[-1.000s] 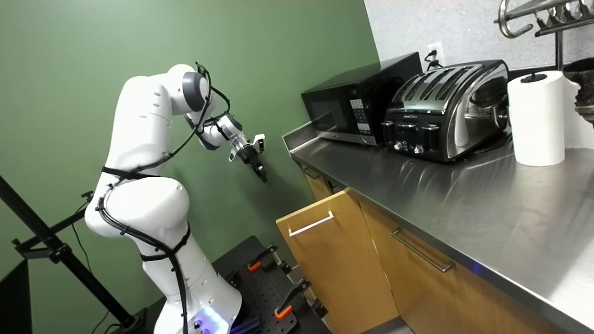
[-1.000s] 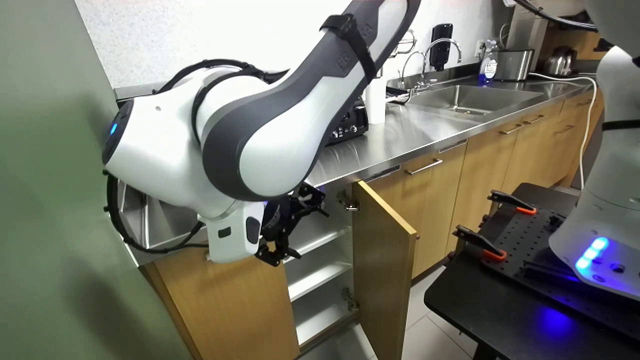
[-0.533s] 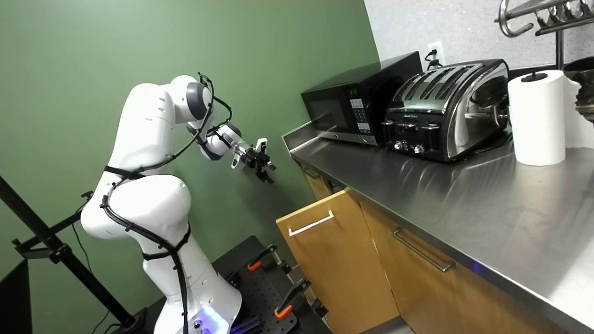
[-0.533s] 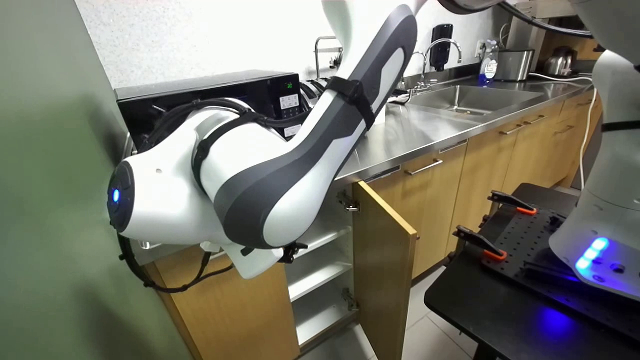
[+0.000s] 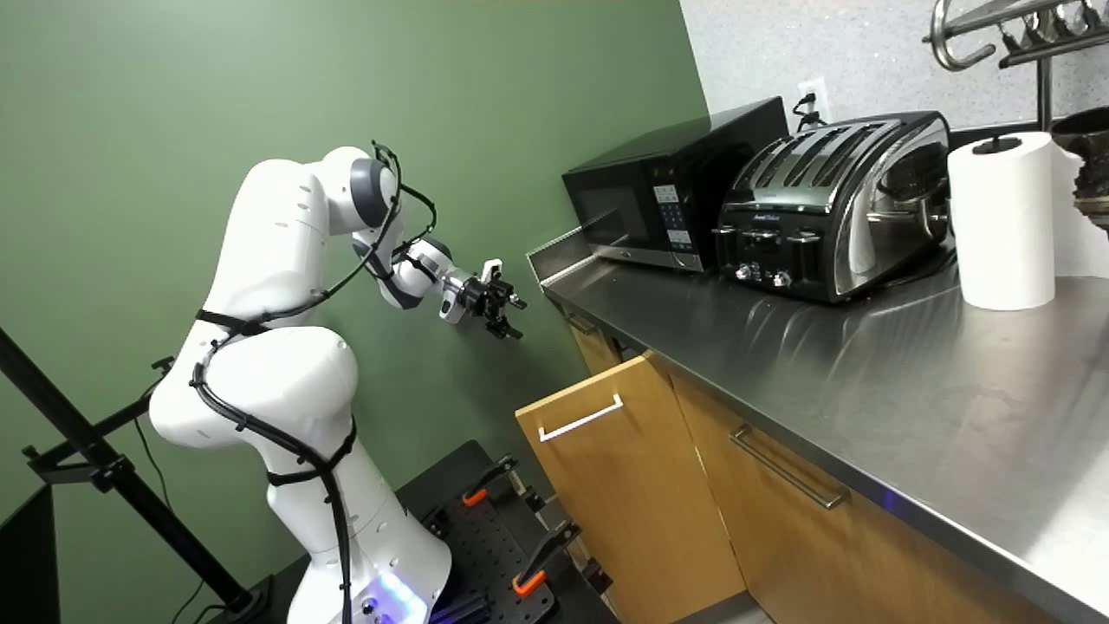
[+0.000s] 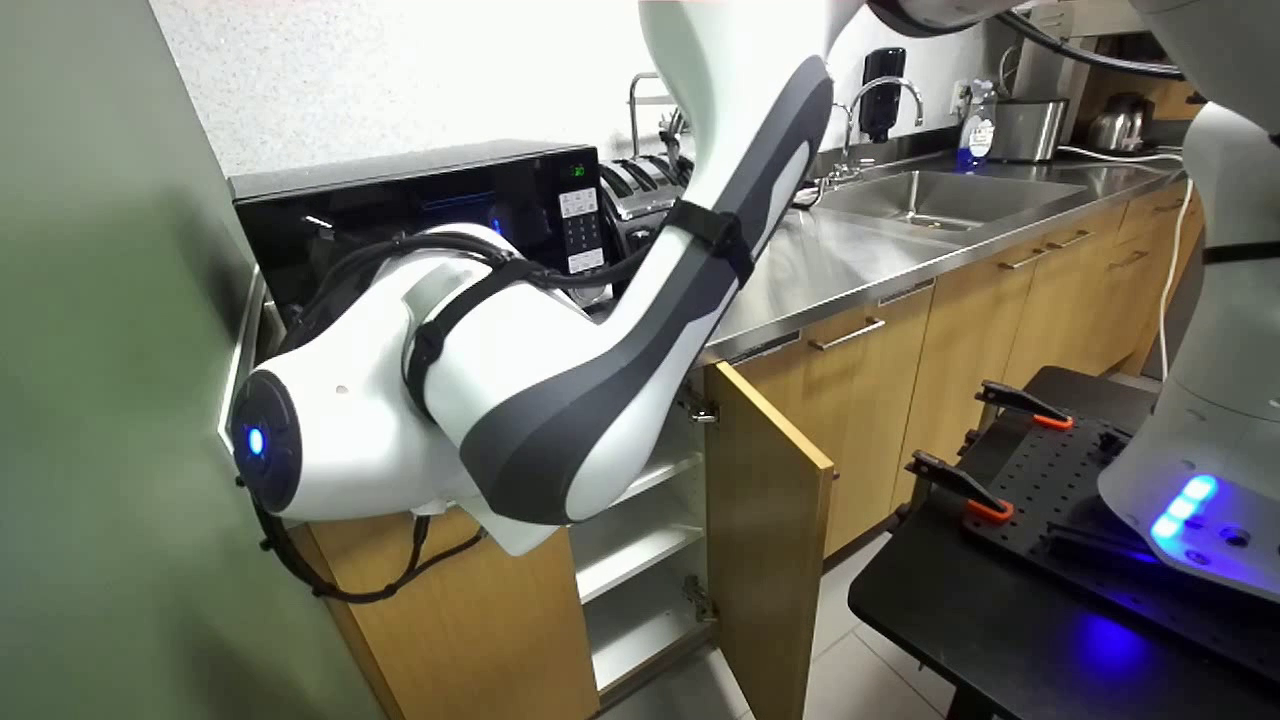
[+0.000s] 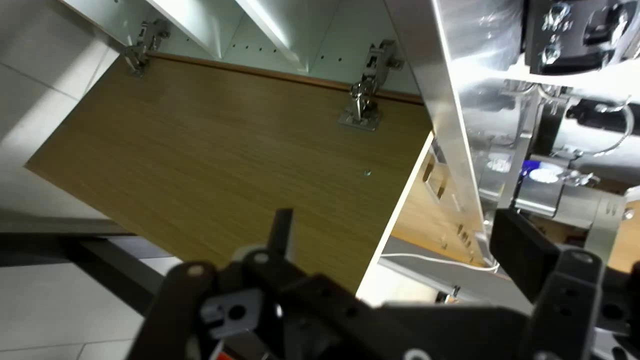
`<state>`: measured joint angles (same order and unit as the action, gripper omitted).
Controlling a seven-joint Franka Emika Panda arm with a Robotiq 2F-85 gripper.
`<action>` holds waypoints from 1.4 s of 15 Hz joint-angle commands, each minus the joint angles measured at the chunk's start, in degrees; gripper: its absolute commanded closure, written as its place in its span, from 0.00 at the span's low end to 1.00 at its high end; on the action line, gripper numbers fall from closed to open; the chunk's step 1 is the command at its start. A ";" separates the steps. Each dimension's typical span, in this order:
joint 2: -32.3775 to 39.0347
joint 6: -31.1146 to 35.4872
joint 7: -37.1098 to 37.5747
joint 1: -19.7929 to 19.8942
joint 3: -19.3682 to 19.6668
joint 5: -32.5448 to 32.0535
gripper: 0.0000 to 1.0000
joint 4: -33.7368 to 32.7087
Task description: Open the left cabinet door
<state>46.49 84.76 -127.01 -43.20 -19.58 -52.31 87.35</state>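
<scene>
In an exterior view, farthest left of my gripper (image 5: 519,318), one black pole (image 5: 113,468) is slanting beside my one white arm (image 5: 269,377), which is arching up and over to the right. Below my gripper, one black table (image 5: 450,470) is bearing two black clamps (image 5: 548,555) with orange tips. My gripper is hovering before a green wall (image 5: 520,104); its two fingers (image 7: 522,255) are standing spread apart, released. To its right, a sliver of one closed wooden front (image 5: 596,350) is showing. To its lower right, the right cabinet door (image 5: 632,485) is standing swung out: one tan panel bearing one silver bar handle (image 5: 580,420) near its top edge. My gripper is hanging apart from both. In the wrist view, the door's inner face is spreading beyond my fingers, and two metal hinges (image 7: 367,95) are joining it to the cabinet (image 7: 345,35), where two white shelves (image 7: 272,30) are showing. Back in an exterior view, to my gripper's upper right, one black microwave (image 5: 676,191) is sitting on the metal counter (image 5: 910,381). Farther right, one toaster (image 5: 832,208) is standing there; farthest right, one white paper towel roll (image 5: 1005,225) is standing upright.
</scene>
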 commanded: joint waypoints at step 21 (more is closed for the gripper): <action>6.11 10.99 -1.46 -3.03 3.72 -42.26 0.00 11.35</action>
<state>51.04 97.10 -133.11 -45.45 -16.36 -92.99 98.92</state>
